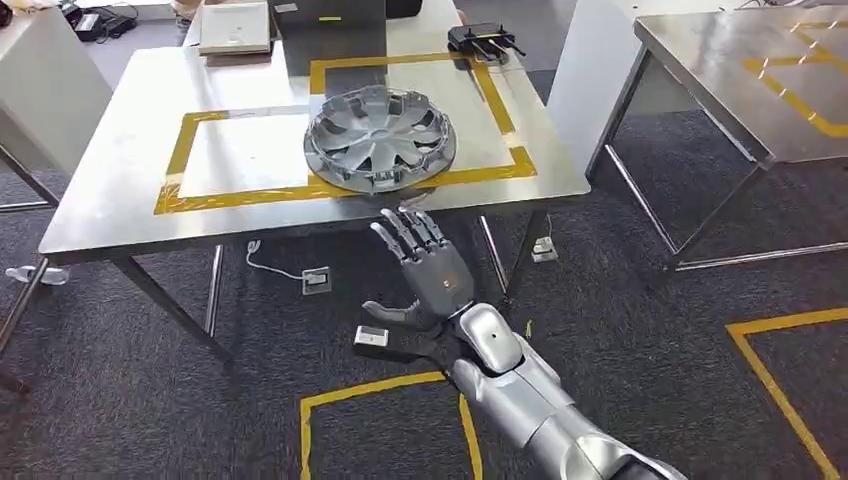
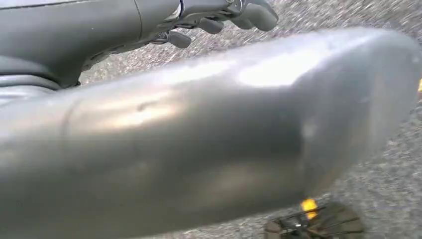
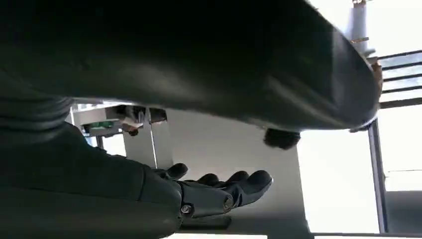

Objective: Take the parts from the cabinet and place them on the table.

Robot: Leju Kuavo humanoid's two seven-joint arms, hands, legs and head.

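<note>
A silver-grey wheel cover (image 1: 380, 135) lies flat on the steel table (image 1: 110, 210), partly inside a rectangle of yellow tape near the front edge. My right hand (image 1: 425, 265) reaches forward just short of that edge, below the wheel cover, with its fingers spread and nothing in it. In the right wrist view the right hand (image 3: 219, 191) stretches out empty beneath a dark underside. In the left wrist view my left hand (image 2: 224, 17) hangs over grey carpet with loose fingers and holds nothing.
A black router (image 1: 483, 40) and a flat grey box (image 1: 235, 28) sit at the table's far side. A second steel table (image 1: 760, 80) stands to the right. A white floor socket (image 1: 316, 280) with a cable lies under the table, and yellow tape (image 1: 370, 390) marks the carpet.
</note>
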